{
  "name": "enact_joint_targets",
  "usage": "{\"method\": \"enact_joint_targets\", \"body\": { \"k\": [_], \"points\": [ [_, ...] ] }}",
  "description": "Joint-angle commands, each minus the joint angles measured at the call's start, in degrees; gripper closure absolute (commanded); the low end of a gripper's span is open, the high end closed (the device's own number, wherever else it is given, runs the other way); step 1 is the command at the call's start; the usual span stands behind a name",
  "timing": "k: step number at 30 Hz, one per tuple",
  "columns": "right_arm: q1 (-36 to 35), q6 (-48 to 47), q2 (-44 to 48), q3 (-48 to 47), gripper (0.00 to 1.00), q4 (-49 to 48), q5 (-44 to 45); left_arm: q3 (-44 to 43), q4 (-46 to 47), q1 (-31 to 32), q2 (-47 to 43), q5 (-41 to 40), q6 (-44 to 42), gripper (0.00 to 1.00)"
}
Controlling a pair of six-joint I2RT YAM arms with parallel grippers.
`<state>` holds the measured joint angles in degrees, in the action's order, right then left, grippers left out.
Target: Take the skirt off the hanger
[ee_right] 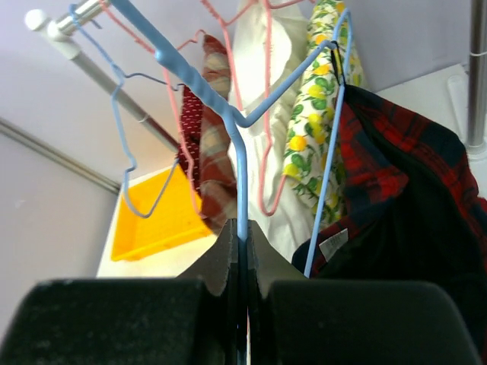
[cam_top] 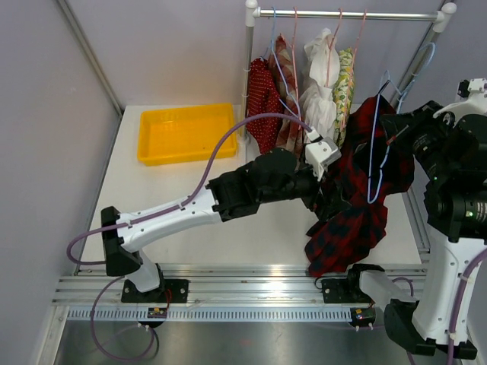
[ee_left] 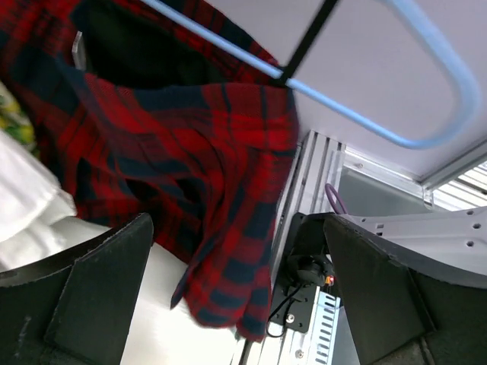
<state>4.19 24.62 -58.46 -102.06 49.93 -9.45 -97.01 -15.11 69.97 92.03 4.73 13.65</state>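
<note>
With the right claw (ee_right: 242, 242) clenched on the blue hanger (ee_right: 242, 182), the released left claw (ee_left: 237, 289) should close on the plaid skirt (ee_left: 190, 152) and draw it down steadily.

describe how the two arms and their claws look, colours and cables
Both arms have white lower links and bulky black joints. The left arm carries a lilac cable looping over it; the right arm has one too. The left claw has broad, matte black wedge fingers; the right claw is black as well.
</note>
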Motion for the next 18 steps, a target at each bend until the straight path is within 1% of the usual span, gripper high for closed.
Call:
{"method": "enact_joint_targets", "body": {
  "k": [1, 6, 12, 15, 18],
  "points": [
    [0.03, 3.50, 2.29, -1.12, 1.00, -4.76, -4.43, -1.16, 8.07, 1.04, 1.48, -0.25, 1.03, 0.01],
    [0.12, 3.68, 2.56, -3.67, 1.00, -3.09, -4.61, -0.11, 10.89, 1.22, 3.42, 0.98, 1.55, 0.01],
    [0.12, 4.38, 3.00, -2.36, 1.00, -3.61, -5.05, -0.02, 13.18, 1.92, 4.74, 5.11, 4.97, 0.01],
    [0.12, 4.65, 3.17, -1.48, 1.00, -3.96, -5.31, 1.99, 14.84, 3.14, 3.34, 6.34, 6.47, 0.01],
    [0.12, 4.82, 3.17, -1.47, 1.00, -3.97, -5.22, 5.60, 17.48, 3.76, 2.45, 5.64, 7.09, 0.01]
  ]
}}
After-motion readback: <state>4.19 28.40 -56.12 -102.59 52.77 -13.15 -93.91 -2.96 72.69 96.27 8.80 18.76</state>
